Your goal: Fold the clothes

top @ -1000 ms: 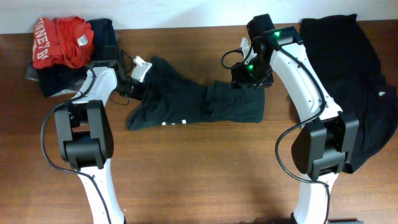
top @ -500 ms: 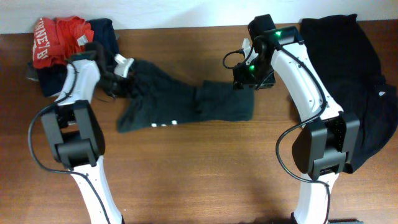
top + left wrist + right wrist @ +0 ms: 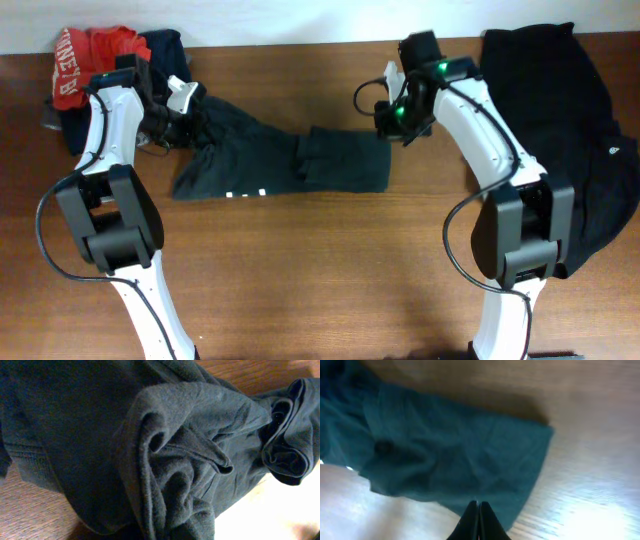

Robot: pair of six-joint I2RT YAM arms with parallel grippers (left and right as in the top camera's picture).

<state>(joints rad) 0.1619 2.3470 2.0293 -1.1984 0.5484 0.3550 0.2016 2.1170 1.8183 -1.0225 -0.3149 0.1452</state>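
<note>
Overhead: black T-shirt [image 3: 290, 165] lies crumpled mid-worktop [image 3: 320, 280]. L claw [image 3: 188, 108] at its near end, fabric bunched up; it grips the shirt. R claw [image 3: 479, 509] closed, empty, over the other end.

the black t-shirt [image 3: 290, 160] at centre frame is plain except for a short row of small white marks [image 3: 245, 193] near its lower edge. at upper right, another black garment [image 3: 560, 90] bears a tiny white logo [image 3: 615, 150]. at upper left, a red garment [image 3: 100, 50] carries white lettering, beside navy fabric [image 3: 165, 45]. the surface [image 3: 320, 270] is brown wood grain. the left arm [image 3: 100, 140] and right arm [image 3: 480, 115] are white with black joints.
</note>
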